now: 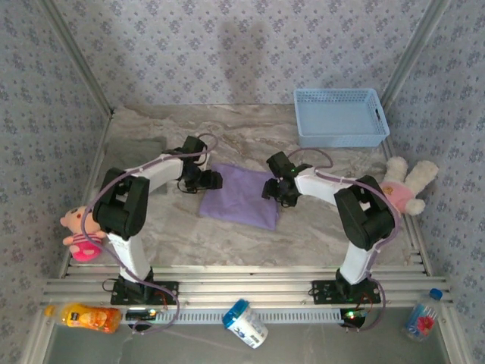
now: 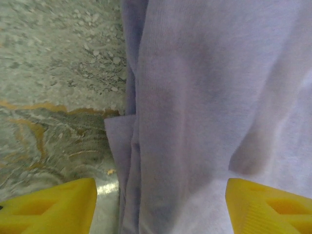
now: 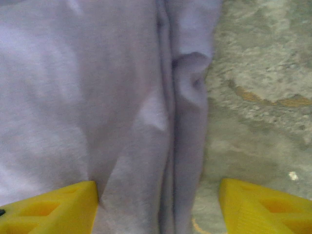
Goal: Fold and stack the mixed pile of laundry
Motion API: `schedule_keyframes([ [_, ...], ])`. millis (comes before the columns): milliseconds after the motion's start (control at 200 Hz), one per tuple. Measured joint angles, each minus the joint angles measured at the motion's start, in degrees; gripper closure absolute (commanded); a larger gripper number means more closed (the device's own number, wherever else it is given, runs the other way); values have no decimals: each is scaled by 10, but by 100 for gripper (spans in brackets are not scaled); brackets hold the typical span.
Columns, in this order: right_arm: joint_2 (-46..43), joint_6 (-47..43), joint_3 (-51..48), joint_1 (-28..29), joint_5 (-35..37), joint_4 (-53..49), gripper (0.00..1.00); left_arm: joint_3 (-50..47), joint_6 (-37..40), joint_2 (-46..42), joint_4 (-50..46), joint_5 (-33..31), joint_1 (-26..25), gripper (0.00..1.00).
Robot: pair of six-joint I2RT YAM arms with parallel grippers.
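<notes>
The lavender-purple T-shirt (image 1: pixel 241 196) lies folded into a flat rectangle at the middle of the marble table. A plain gray garment (image 1: pixel 140 150) lies flat at the back left. My left gripper (image 1: pixel 212 180) sits at the shirt's left edge, open. In the left wrist view its yellow fingers (image 2: pixel 53 204) straddle the layered folded edge of the shirt (image 2: pixel 204 97), and the left gripper (image 2: pixel 161 207) holds nothing. At the shirt's right edge my right gripper (image 1: pixel 271 189) is open too. The right wrist view has the shirt's folded edge (image 3: pixel 73 97) lying loose between the wide-set jaws of the right gripper (image 3: pixel 158 207).
A light blue lattice basket (image 1: pixel 339 117) stands at the back right. Plush toys lie at the right edge (image 1: pixel 405 186) and the left edge (image 1: pixel 79 231). An orange bottle (image 1: pixel 91 317), a white-blue can (image 1: pixel 245 324) and a small bottle (image 1: pixel 420 318) lie below the rail.
</notes>
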Motion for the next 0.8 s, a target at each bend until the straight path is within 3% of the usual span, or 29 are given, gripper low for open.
schedule_keyframes([
  [220, 3, 19, 2, 2, 20, -12, 58, 13, 13, 15, 0, -9, -21, 29],
  [435, 11, 26, 13, 7, 35, -28, 64, 36, 14, 30, -23, -26, -34, 34],
  [799, 18, 37, 20, 16, 48, -33, 67, 98, -24, 70, -95, -138, -79, 45],
])
